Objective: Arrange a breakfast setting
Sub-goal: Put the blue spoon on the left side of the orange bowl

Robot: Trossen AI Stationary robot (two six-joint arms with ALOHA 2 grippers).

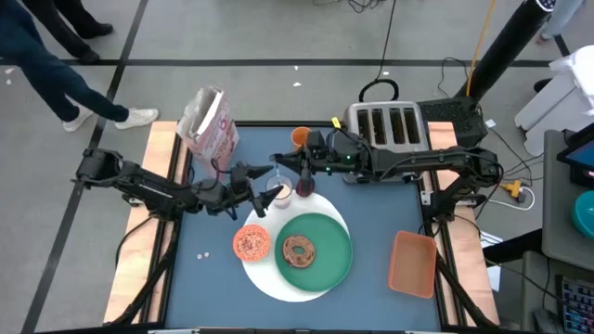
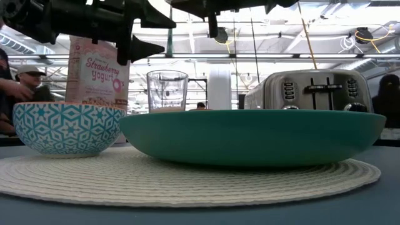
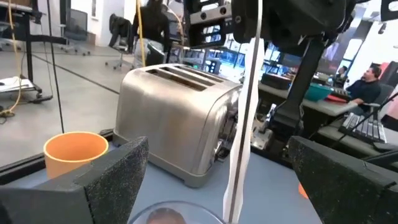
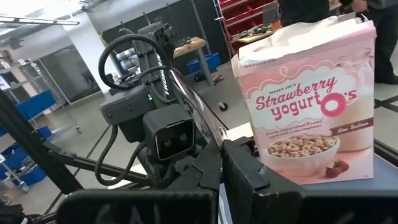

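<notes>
My right gripper [image 1: 276, 160] reaches level from the table's right and is shut on a pale straw [image 3: 245, 106], which hangs just beyond the glass of milk [image 1: 281, 193]. My left gripper [image 1: 266, 195] is open. Its two fingers stand on either side of the glass rim [image 3: 165, 214], apart from it. The glass stands on the round white mat [image 1: 269, 276], beside a dark red fruit [image 1: 305, 186]. Also on the mat are the green plate [image 1: 325, 255], which carries the bagel [image 1: 299, 250], and the small bowl [image 1: 251, 243]. The pink cereal box [image 1: 209, 122] stands at the far left. My right gripper is shut on the straw's upper part [image 3: 256, 12], which runs out of the top of the left wrist view. Its own fingers [image 4: 249, 174] hide the contact in the right wrist view. The fingers lie level, pointing toward the table's left. The straw hangs upright below them, its lower end [image 3: 231, 199] by the glass rim.
The silver toaster [image 1: 390, 125] stands at the far edge, with an orange cup [image 1: 299, 137] to its left. An orange tray [image 1: 413, 263] lies at the near right. A person's legs [image 1: 56, 74] show beyond the table's far left corner.
</notes>
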